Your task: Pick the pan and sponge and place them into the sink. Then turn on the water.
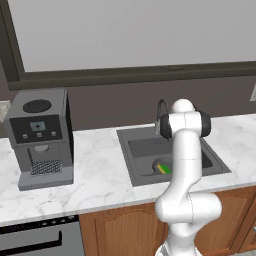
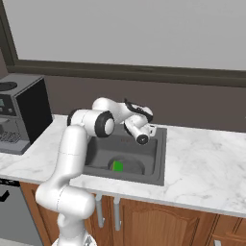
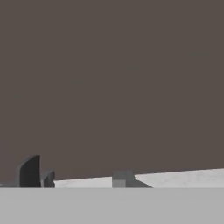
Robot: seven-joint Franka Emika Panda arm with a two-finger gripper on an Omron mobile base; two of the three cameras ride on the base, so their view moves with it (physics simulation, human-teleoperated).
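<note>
Gripper [image 2: 150, 129] sits at the back right corner of the sink [image 2: 158, 158], up at the faucet, hand turned toward the wall; whether its jaws are spread or pressed together I cannot tell, since the wrist hides them from the right base camera and the hand camera catches just one dark fingertip [image 3: 29, 171] against the brown backsplash [image 3: 113, 78] with a strip of marble below. Nothing seems to be held. Moving outward: the faucet [image 1: 161, 111], a thin dark gooseneck, rises just behind the arm's elbow in the left base view. No stream of water is visible. Down in the basin the pan [image 2: 127, 166] lies flat by the drain, and the sponge [image 2: 117, 166] rests on it, green face up with a yellow edge. Judgement: both items are placed; what is left is the tap. The faucet is rigid metal, smooth and probably slippery, so a side push on its lever or neck looks safer than a pinch, applied near the base where it will not flex. The coffee machine [image 1: 41, 136] stands well apart on the marble counter [image 1: 95, 180].
</note>
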